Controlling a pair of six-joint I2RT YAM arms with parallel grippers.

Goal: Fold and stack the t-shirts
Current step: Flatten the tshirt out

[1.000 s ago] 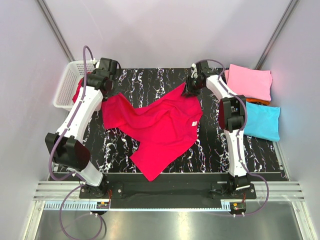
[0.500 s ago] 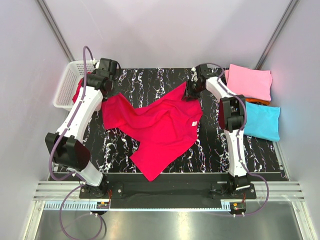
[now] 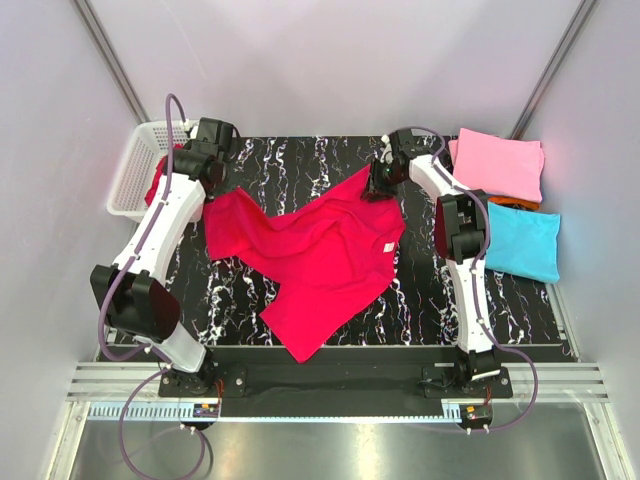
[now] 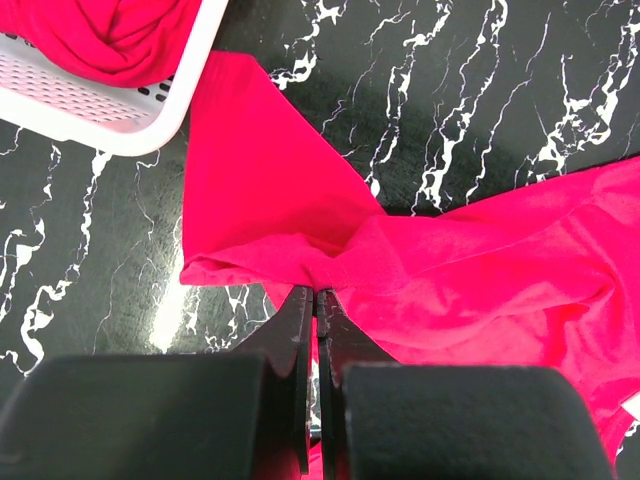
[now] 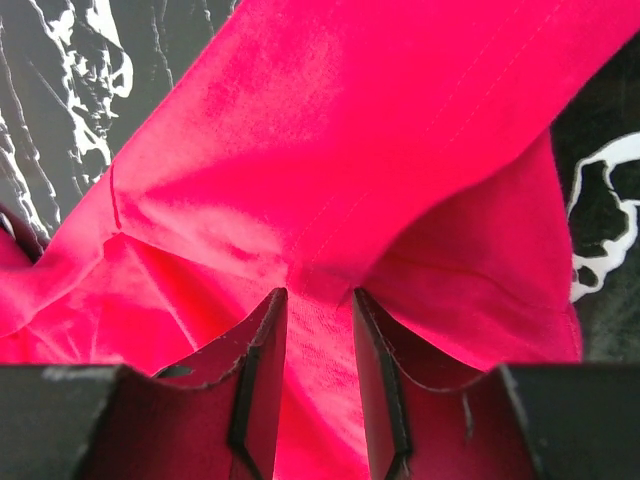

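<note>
the crimson t-shirt (image 3: pixel 320 255) is being pinched by the left gripper (image 4: pixel 317 305), jaws pressed together. a fold is not yet clamped inside the right gripper (image 5: pixel 318 310), jaws half spread.

Top camera sat high behind the arm bases, looking down on the whole worktop (image 3: pixel 420 300). Left wrist camera hovered close over the far-left corner, peering down past the left gripper (image 4: pixel 316 298). Right wrist camera was tighter still, right gripper (image 5: pixel 318 300) low in frame. All three shared the red t-shirt (image 3: pixel 330 250).
</note>
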